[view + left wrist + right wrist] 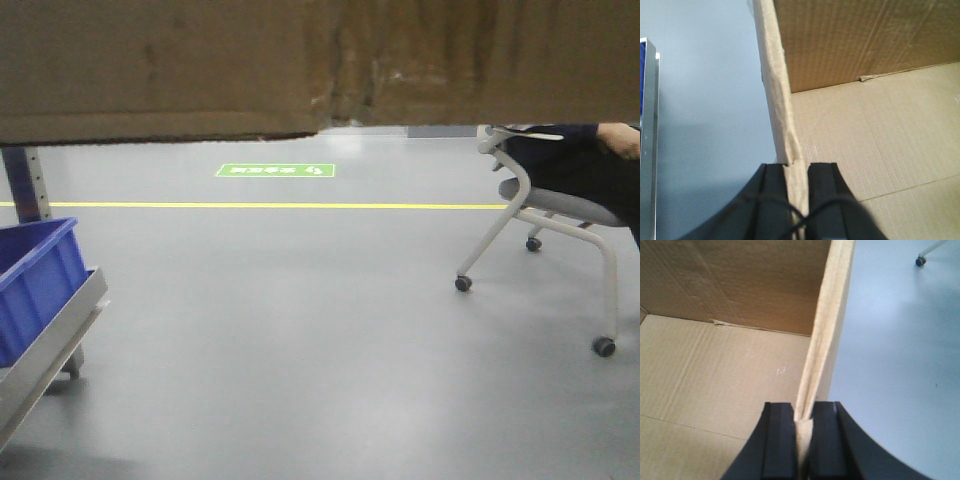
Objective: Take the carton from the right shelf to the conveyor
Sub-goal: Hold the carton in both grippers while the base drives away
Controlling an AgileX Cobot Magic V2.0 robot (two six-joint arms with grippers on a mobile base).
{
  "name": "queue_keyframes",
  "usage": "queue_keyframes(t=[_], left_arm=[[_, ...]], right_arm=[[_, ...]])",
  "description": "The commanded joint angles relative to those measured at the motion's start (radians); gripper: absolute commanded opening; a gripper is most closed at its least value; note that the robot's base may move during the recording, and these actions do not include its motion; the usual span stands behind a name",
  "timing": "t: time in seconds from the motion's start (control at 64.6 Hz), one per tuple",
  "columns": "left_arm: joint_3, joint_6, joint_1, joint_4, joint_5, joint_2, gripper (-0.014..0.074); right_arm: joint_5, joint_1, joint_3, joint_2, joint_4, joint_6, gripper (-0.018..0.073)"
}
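Evidently the left gripper and right gripper each pinch an opposite wall of the open carton — a two-sided hold, likely to carry it level.

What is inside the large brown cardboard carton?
The brown cardboard carton shows only bare floor and inner walls; the left gripper and right gripper each pinch a wall. Parts outside both wrist views are unseen.

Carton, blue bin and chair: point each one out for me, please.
carton [160,70], exterior front view, brown front face.
blue bin [35,290], exterior front view, side wall.
chair [555,204], exterior front view, grey seat.
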Motion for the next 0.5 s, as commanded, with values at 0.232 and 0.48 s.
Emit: queue_keyframes(t=[0.232, 0.48], left_arm=[[-0.005, 0.008, -0.005, 0.018, -0.013, -0.013, -0.0017], [-0.005, 0.008, -0.005, 0.036, -0.013, -0.013, -0.0017]], right_arm=[[-0.032, -0.004, -0.003, -0.007, -0.031, -0.022, -0.0069], [-0.04, -0.004, -0.003, -0.007, -0.031, -0.022, -0.0069]])
